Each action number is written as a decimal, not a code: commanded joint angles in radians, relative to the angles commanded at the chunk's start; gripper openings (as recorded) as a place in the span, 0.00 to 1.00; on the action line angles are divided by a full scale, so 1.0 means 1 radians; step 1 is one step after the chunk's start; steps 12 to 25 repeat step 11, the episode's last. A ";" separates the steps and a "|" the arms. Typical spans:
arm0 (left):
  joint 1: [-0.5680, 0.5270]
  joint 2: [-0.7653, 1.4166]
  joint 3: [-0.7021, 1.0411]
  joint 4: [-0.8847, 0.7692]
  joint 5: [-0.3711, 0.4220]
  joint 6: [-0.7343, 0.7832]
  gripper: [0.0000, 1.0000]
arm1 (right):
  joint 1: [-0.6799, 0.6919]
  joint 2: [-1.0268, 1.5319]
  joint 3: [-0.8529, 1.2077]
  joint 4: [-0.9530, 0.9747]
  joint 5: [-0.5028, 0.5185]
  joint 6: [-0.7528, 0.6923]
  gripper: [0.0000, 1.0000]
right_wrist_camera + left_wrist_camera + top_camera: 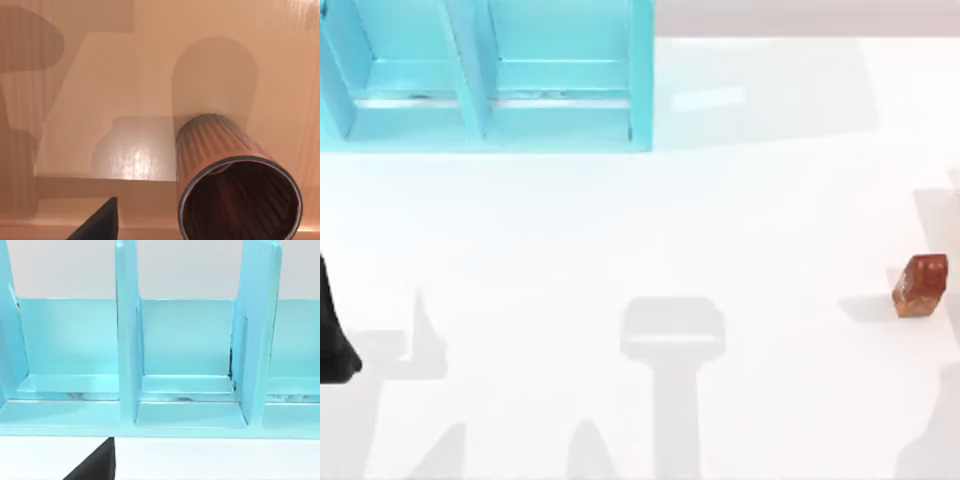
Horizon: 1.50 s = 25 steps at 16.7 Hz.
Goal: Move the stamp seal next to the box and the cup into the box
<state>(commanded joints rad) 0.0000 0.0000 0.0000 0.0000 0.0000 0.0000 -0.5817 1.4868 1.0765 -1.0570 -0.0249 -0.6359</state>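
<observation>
The stamp seal (920, 285), a glossy orange-brown block, stands on the white table near the right edge, far from the box. The cyan box (640, 80) with upright dividers sits at the back left. In the left wrist view the box (127, 340) is seen straight on, with a dark part of my left gripper (97, 465) in front of it. In the right wrist view the ribbed coppery cup (220, 145) stands close up, its dark inside showing, with a dark part of my right gripper (100, 222) beside it and apart from it.
My left arm (332, 345) rests at the table's left edge. Arm shadows lie across the front of the table. Open white surface stretches between the box and the stamp seal.
</observation>
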 joint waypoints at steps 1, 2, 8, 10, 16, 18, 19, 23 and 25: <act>0.000 0.000 0.000 0.000 0.000 0.000 1.00 | 0.009 -0.010 0.031 -0.026 -0.003 -0.008 1.00; 0.000 0.000 0.000 0.000 0.000 0.000 1.00 | 0.018 -0.016 0.061 -0.054 -0.003 -0.012 1.00; 0.000 0.000 0.000 0.000 0.000 0.000 1.00 | -0.007 -0.007 0.202 -0.267 0.038 0.042 1.00; 0.000 0.000 0.000 0.000 0.000 0.000 1.00 | -0.014 -0.003 0.219 -0.293 0.037 0.050 1.00; 0.000 0.000 0.000 0.000 0.000 0.000 1.00 | -0.014 -0.002 0.219 -0.293 0.037 0.050 1.00; 0.000 0.000 0.000 0.000 0.000 0.000 1.00 | -0.014 -0.002 0.219 -0.293 0.037 0.050 1.00; 0.000 0.000 0.000 0.000 0.000 0.000 1.00 | -0.014 -0.002 0.219 -0.293 0.037 0.050 1.00; 0.000 0.000 0.000 0.000 0.000 0.000 1.00 | -0.014 -0.002 0.219 -0.293 0.037 0.050 1.00; 0.000 0.000 0.000 0.000 0.000 0.000 1.00 | -0.014 -0.002 0.219 -0.293 0.037 0.050 1.00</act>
